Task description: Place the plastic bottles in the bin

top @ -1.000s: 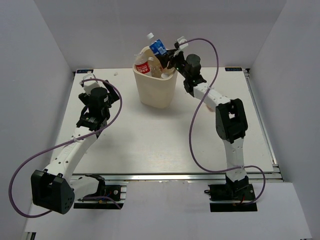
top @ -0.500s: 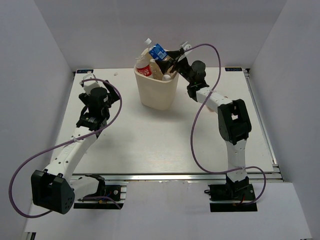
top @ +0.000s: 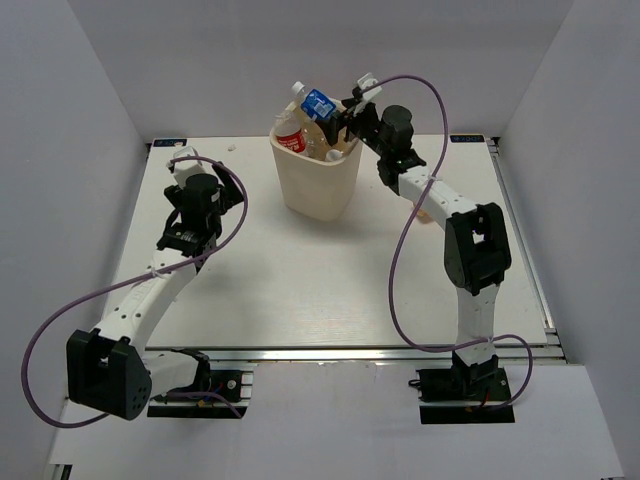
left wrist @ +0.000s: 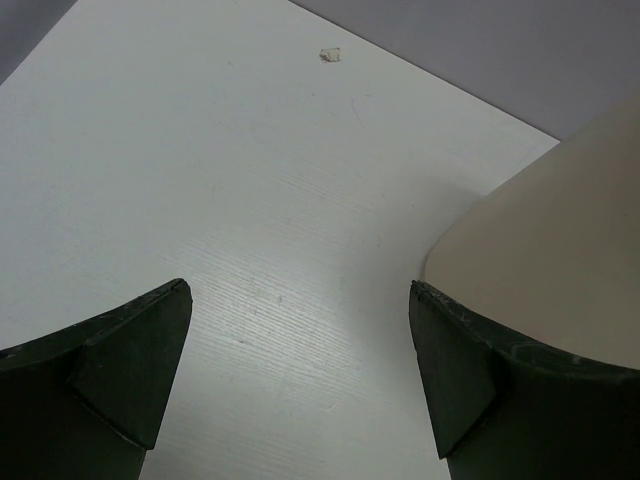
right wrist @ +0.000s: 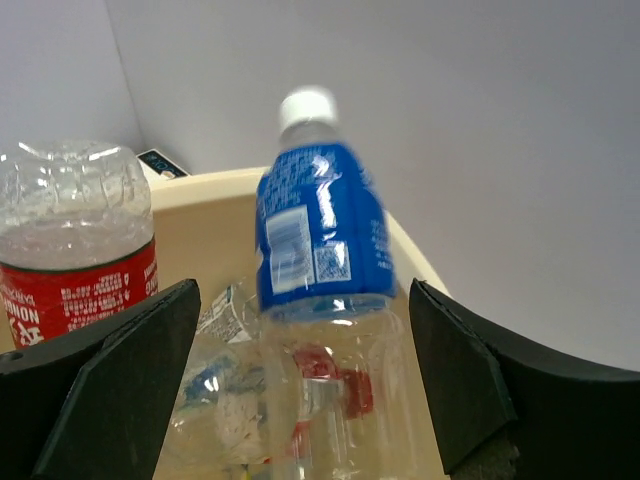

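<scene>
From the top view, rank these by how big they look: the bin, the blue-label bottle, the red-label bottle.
1. bin: clearly largest.
2 and 3. blue-label bottle and red-label bottle: not ranked, since both are partly sunk in the bin and look alike in size.

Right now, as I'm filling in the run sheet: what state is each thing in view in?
Bin, upright, packed with bottles above its rim.
Blue-label bottle, capped, cap up, lower end in the bin, not gripped.
Red-label bottle, in the bin, poking above the rim.
Left gripper, open, empty, above the table beside the bin.
Right gripper, open, over the bin.
</scene>
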